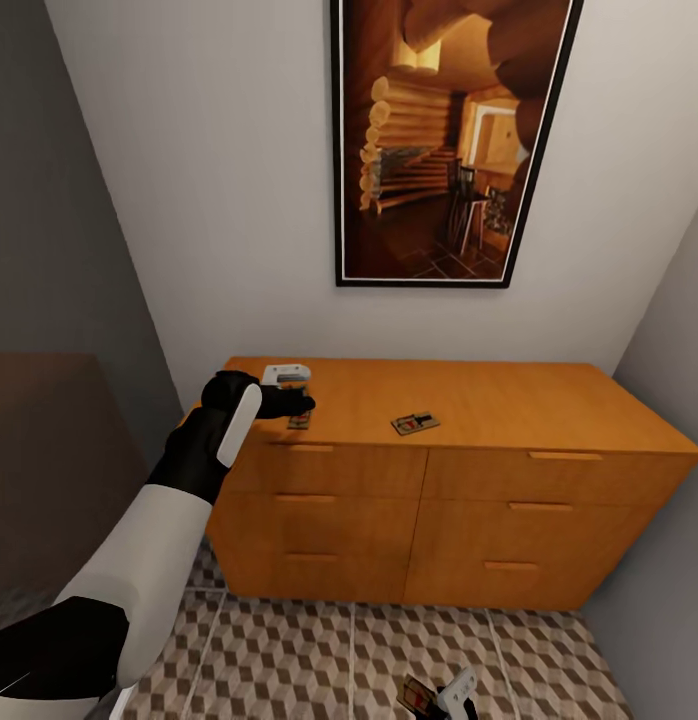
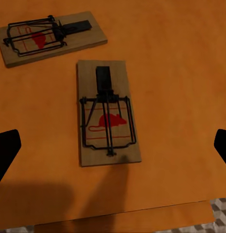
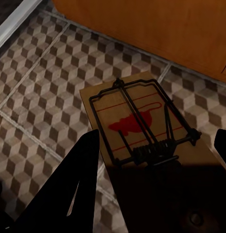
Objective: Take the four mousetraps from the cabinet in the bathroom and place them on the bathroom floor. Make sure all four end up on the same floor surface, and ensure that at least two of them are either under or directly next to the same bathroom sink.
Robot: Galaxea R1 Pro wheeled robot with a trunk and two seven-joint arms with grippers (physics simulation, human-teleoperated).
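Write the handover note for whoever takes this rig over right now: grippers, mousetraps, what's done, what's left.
Left gripper: open, hovering over a mousetrap on the cabinet top; a second trap lies nearby.
Right gripper: fingers astride a third trap, held high over the bathroom floor.
Done: no trap visibly placed on the floor yet.
Left: put all the traps on the floor, two by the sink.

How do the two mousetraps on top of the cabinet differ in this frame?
The near mousetrap lies between the open jaws of the left gripper, close to the cabinet top's front edge; the far mousetrap lies farther back, outside the jaws. The near mousetrap lies lengthwise along the wrist view, the far mousetrap nearly crosswise. Both are flat wooden boards with dark wire and a red mouse print.
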